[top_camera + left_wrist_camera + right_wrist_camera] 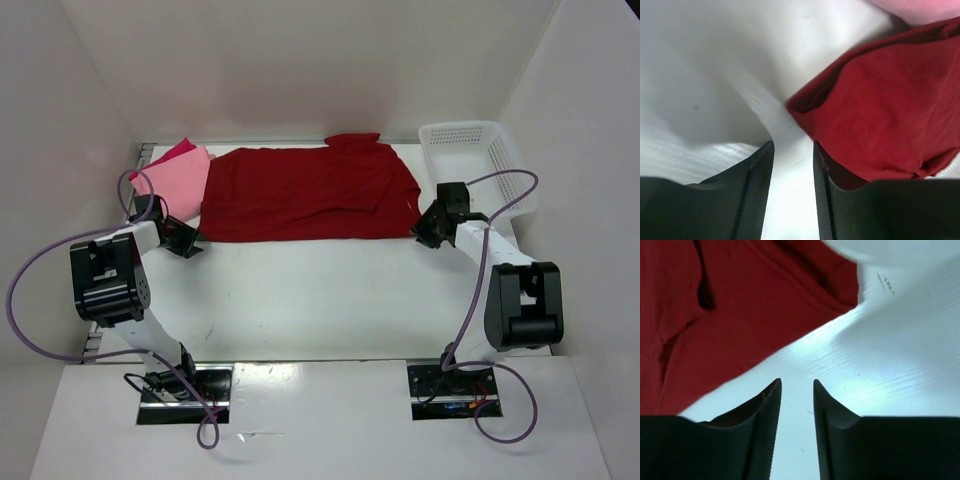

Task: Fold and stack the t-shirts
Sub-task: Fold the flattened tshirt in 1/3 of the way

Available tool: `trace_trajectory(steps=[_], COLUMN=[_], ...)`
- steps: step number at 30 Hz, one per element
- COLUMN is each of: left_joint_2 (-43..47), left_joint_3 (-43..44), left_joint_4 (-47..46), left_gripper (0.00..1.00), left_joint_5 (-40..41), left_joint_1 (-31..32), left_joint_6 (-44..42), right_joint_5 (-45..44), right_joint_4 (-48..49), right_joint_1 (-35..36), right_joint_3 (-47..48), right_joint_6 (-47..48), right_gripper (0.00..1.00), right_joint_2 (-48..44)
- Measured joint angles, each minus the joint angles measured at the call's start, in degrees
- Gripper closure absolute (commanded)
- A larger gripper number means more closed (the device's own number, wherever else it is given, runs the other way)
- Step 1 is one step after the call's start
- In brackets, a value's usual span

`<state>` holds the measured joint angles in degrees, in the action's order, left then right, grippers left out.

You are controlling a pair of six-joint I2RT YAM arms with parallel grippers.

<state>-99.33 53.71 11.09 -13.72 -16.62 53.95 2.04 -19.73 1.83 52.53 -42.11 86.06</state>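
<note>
Both empty and parted, left end effector [188, 243] and right end effector [422, 236] flank the dark red cloth t-shirt [300, 190]; pinch its near corners evenly.

Top view: the crimson shirt [178, 150] shows only as a sliver behind the salmon shirt [175, 185], the rest hidden; whether the dark red shirt [300, 190] overlaps the salmon shirt cannot be told. Left wrist view: the salmon shirt is a blurred patch cut by the top edge, and the dark red shirt is cut by the right edge. Right wrist view: the basket [900, 250] is blurred and cut by the top edge, and the dark red shirt is cut by the top and left edges. The fingers [750, 200] of the left gripper [793, 147] and those of the right gripper [797, 385] run off the bottom edge.
</note>
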Motion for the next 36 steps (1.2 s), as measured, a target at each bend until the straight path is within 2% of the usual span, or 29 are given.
trace_trajectory(steps=[4,8,13,15,18,22,29,32,36], left_joint_2=[-1.9,-3.8,-4.5,-4.7,-4.7,-4.7,-1.9,2.4,8.8], left_joint_3=[1.1,2.3,2.4,2.7,3.2,3.3,0.4,-2.7,-6.1], left_joint_4=[-1.9,-3.4,-4.1,-4.0,-3.8,-3.7,-2.8,0.4,5.4], left_gripper=[0.64,0.83,0.94,1.0,1.0,1.0,1.0,1.0,1.0], left_joint_5=[-0.9,-1.6,-1.9,-1.7,-0.9,-0.2,-0.2,-1.1,-4.0], left_joint_1=[-0.1,-0.1,-0.1,0.2,1.0,2.0,1.7,-0.2,-3.7], left_joint_6=[0.7,1.3,1.6,1.5,1.3,0.4,-1.4,-3.2,-5.8], right_joint_5=[-2.5,-4.0,-6.8,-7.5,-8.4,-9.8,-10.4,-9.4,-4.8], right_joint_4=[2.7,5.3,6.7,7.0,7.1,7.1,5.9,2.5,-4.3], right_joint_1=[0.0,0.0,0.6,1.0,1.9,3.1,3.3,2.3,-3.1], right_joint_3=[-0.2,-0.2,0.7,1.9,4.3,4.5,-3.0,-8.0,-12.0], right_joint_6=[-1.4,-3.1,-4.6,-5.2,-6.4,-7.5,-8.7,-9.3,-9.6], right_gripper=[0.6,0.6,0.6,0.75,0.95,1.0,1.0,1.0,1.0], right_joint_2=[1.1,5.5,11.5,12.5,14.7,14.3,2.4,-7.8,-21.2])
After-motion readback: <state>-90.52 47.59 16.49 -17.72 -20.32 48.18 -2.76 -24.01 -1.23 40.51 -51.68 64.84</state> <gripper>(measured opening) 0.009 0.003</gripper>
